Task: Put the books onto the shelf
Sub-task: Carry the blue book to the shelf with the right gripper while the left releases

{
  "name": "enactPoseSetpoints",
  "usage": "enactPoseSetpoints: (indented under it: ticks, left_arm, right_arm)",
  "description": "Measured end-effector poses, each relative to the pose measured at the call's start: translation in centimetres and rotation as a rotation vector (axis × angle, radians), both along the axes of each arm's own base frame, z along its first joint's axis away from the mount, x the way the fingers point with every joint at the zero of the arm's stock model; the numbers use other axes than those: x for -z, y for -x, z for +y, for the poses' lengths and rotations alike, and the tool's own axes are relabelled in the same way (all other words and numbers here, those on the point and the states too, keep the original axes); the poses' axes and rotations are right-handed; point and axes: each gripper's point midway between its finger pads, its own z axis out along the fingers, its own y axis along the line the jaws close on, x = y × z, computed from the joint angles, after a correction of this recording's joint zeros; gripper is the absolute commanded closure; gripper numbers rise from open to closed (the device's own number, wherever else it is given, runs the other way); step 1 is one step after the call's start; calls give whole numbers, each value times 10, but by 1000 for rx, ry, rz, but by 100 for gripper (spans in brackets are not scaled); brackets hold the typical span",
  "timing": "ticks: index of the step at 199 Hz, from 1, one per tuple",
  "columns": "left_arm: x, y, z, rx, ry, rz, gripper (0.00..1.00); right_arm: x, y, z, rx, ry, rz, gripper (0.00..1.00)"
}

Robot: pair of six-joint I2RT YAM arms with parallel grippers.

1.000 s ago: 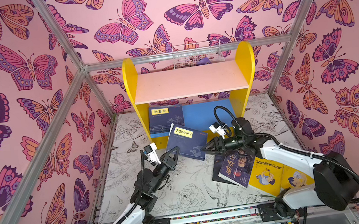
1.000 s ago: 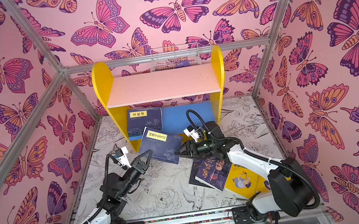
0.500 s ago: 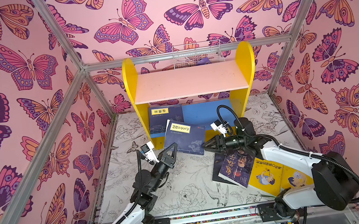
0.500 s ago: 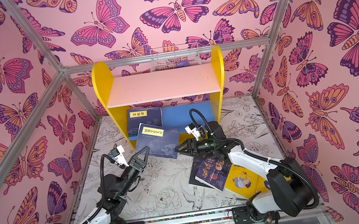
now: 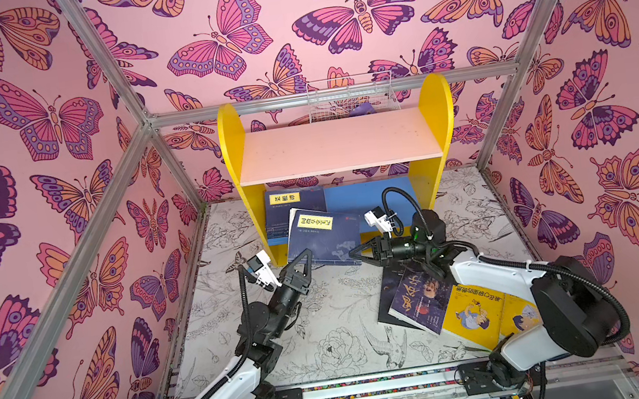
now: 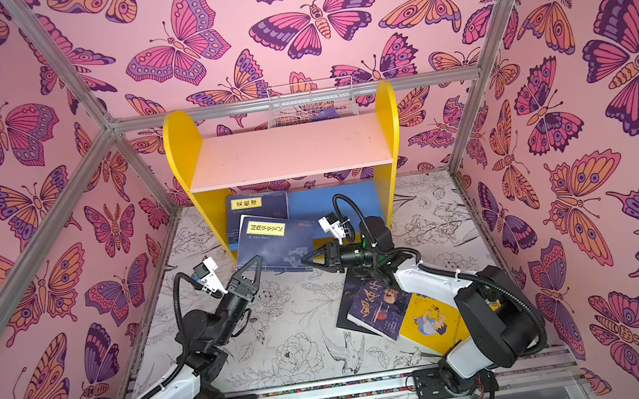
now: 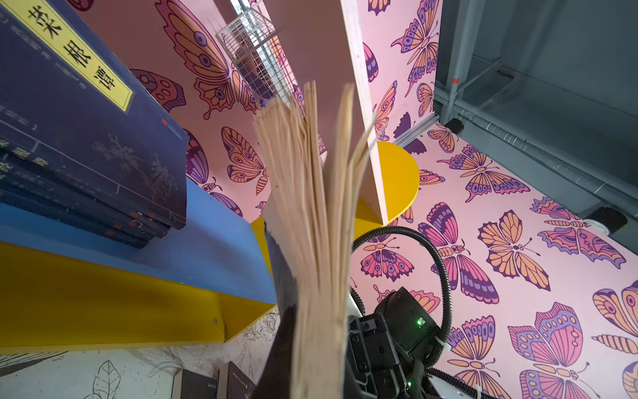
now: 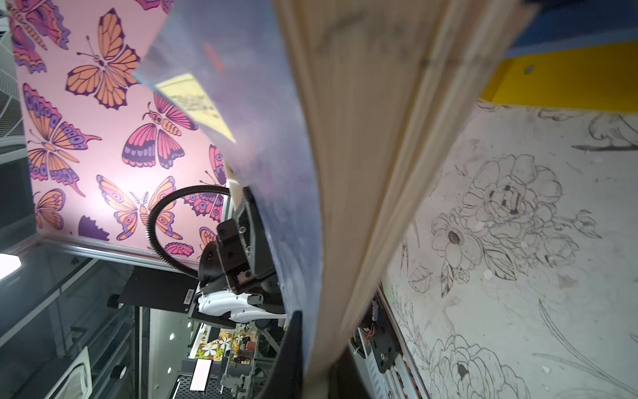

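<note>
Placing step: navy book with yellow label (image 5: 325, 238) gripped along its near edge, left gripper (image 5: 305, 254) clamped on the left corner, right gripper (image 5: 353, 252) on the right; its far edge reaches over the blue lower board (image 5: 372, 197), beside the stacked navy books (image 5: 293, 206); next, probably: push farther in, release

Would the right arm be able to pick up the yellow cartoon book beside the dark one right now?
Probably not yet. The right claw is shut on the corner of the navy book at the shelf, and the yellow book lies close beneath that same arm, partly under a dark book.
</note>
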Motion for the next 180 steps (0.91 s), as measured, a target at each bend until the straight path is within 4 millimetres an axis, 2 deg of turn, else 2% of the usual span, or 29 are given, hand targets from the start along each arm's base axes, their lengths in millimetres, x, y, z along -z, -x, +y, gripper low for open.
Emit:
enactPoseSetpoints:
  ticks: [10, 22, 36, 73, 101, 135, 180]
  left_arm:
    - [-4, 1, 1, 0, 11, -9, 100]
    - [-6, 3, 2, 1, 21, -11, 90]
    - [-5, 4, 3, 0, 22, -2, 84]
    - [6, 5, 1, 11, -4, 45, 69]
    - [14, 8, -6, 53, -33, 65, 62]
    - [20, 12, -9, 108, -50, 90, 62]
    - [20, 14, 3, 115, -40, 113, 72]
  right_arm:
    - [-4, 0, 0, -1, -16, -5, 100]
    - [-7, 1, 1, -4, -25, -3, 100]
    - [-7, 3, 2, -9, -25, -1, 100]
    - [-4, 9, -1, -26, 11, 5, 100]
    - [-2, 15, -3, -51, 70, -5, 100]
    - [5, 23, -10, -87, 132, -8, 100]
    - [22, 35, -21, -136, 232, -11, 100]
